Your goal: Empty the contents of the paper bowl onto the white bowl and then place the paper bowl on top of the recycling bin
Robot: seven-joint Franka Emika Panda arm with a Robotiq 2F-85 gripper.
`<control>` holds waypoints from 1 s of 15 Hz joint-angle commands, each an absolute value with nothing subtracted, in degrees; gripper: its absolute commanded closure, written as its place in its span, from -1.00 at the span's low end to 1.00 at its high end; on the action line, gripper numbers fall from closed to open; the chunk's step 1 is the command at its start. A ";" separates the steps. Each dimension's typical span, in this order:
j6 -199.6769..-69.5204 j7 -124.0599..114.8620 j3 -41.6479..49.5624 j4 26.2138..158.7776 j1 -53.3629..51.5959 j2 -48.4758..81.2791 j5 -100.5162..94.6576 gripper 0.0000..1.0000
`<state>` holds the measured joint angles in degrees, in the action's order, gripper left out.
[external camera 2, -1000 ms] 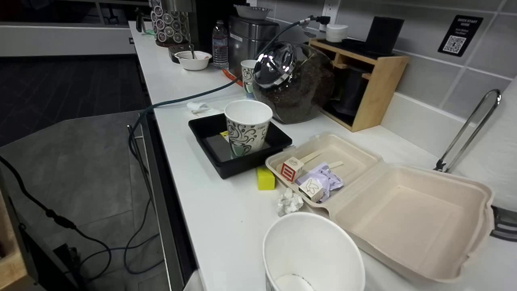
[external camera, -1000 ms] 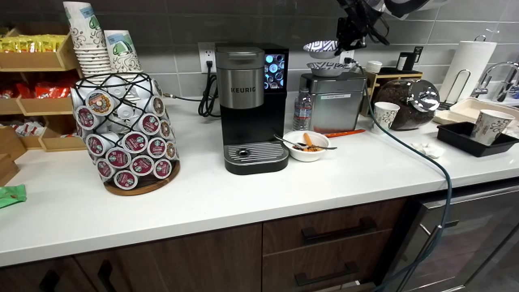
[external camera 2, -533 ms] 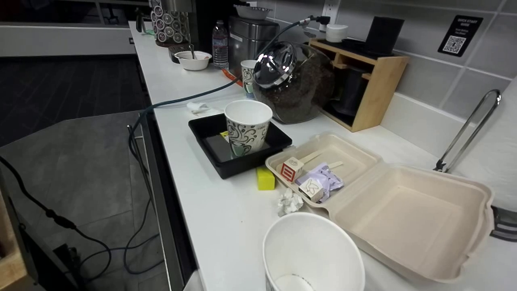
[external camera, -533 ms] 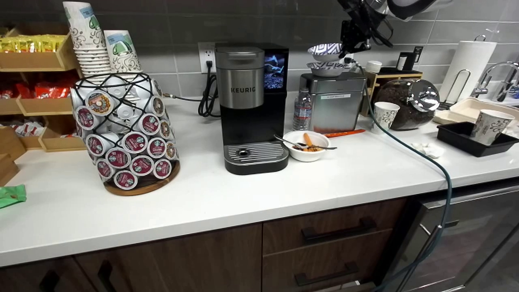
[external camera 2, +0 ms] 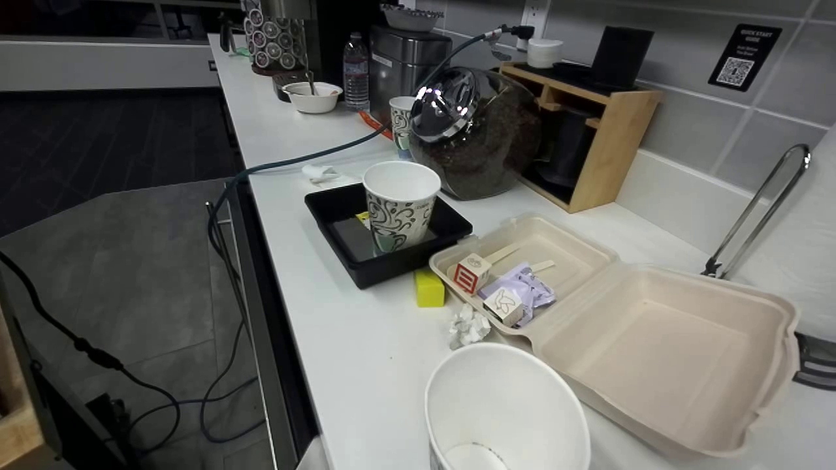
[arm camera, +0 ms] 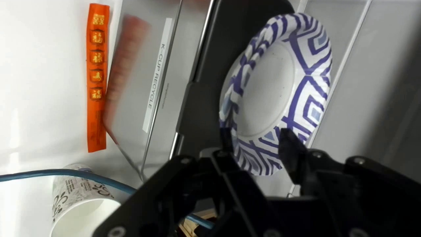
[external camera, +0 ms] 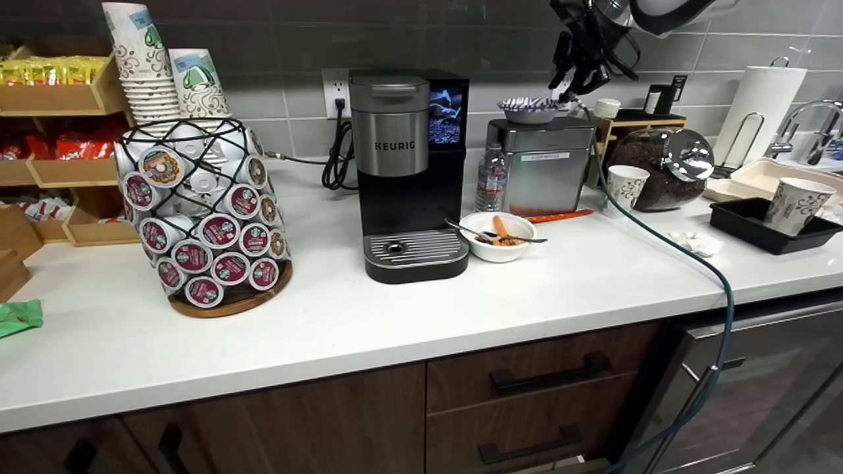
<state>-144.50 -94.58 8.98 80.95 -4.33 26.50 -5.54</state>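
The paper bowl (external camera: pixel 528 104), patterned inside and pale outside, sits nested in another patterned bowl on top of the recycling bin (external camera: pixel 546 171). The stack also shows in an exterior view (external camera 2: pixel 411 19). In the wrist view the paper bowl (arm camera: pixel 266 92) looks empty inside, and the bin (arm camera: pixel 164 65) bears a K-Cup Recycle label. My gripper (external camera: pixel 560 92) is at the bowl's right edge. In the wrist view its fingers (arm camera: pixel 256 133) are apart, with part of the rim showing between them. The white bowl (external camera: pixel 487 254) stands on the counter with orange food and utensils in it.
A Keurig machine (external camera: pixel 395 158) and a water bottle (external camera: pixel 491 178) stand left of the bin. A blue-green cable (external camera: pixel 685 250) runs past its right side. A paper cup (external camera: pixel 624 187), a glass jar (external camera: pixel 649 164) and a black tray (external camera: pixel 757 234) stand further right.
The paper bowl was held above the patterned bowl on the bin. It moved slightly right and down into that bowl. My gripper has opened and let go of it.
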 commanded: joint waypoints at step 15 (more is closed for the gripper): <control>-178.00 -98.53 14.97 117.29 -11.59 5.51 -20.06 -1.00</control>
